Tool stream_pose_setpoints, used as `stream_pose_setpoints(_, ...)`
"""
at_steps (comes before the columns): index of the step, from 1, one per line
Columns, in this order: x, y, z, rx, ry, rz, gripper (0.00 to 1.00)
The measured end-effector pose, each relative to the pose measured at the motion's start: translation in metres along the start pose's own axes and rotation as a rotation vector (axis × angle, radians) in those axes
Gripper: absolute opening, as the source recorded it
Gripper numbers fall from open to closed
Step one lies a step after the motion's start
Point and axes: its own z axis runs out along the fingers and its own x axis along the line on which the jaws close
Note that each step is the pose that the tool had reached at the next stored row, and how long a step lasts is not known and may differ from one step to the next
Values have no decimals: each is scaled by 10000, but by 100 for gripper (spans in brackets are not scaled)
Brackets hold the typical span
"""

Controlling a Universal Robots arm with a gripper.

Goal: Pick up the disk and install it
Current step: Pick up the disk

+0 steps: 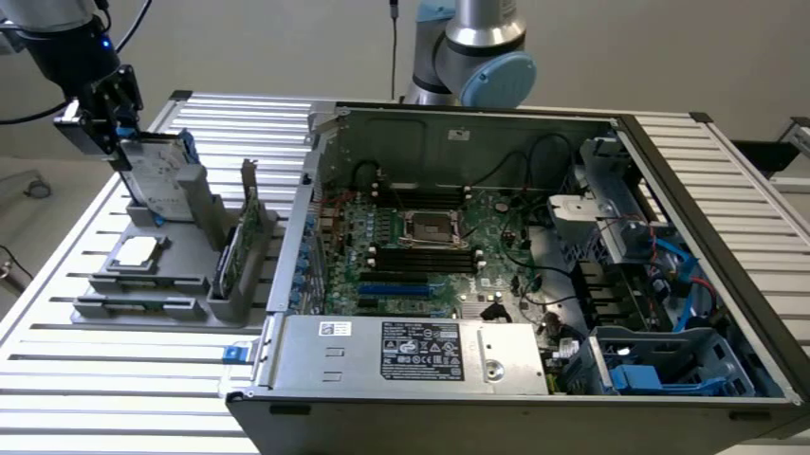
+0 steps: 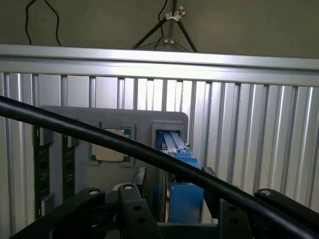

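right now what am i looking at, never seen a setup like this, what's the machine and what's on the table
This is a robot arm working on a slatted metal table. One picture comes from a camera off the arm; the other from a camera on the arm's wrist. The black hand hovers over the disk, a hard drive in a blue frame standing upright in a grey holder. Its fingers are open on either side, so nothing is held. The holder also carries a square processor chip and a green circuit card. Beside it lies an open computer case.
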Motion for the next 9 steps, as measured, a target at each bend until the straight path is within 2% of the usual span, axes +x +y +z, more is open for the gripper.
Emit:
stream_pose_setpoints(4, 0, -1, -1, -5, 1, -2, 56)
stream_pose_setpoints(6, -1, 0, -1, -7, 0, -1, 54)
stream_pose_setpoints(7, -1, 0, -1, -9, 0, -1, 47)
stream_pose_setpoints(9, -1, 0, -1, -10, 0, -1, 47)
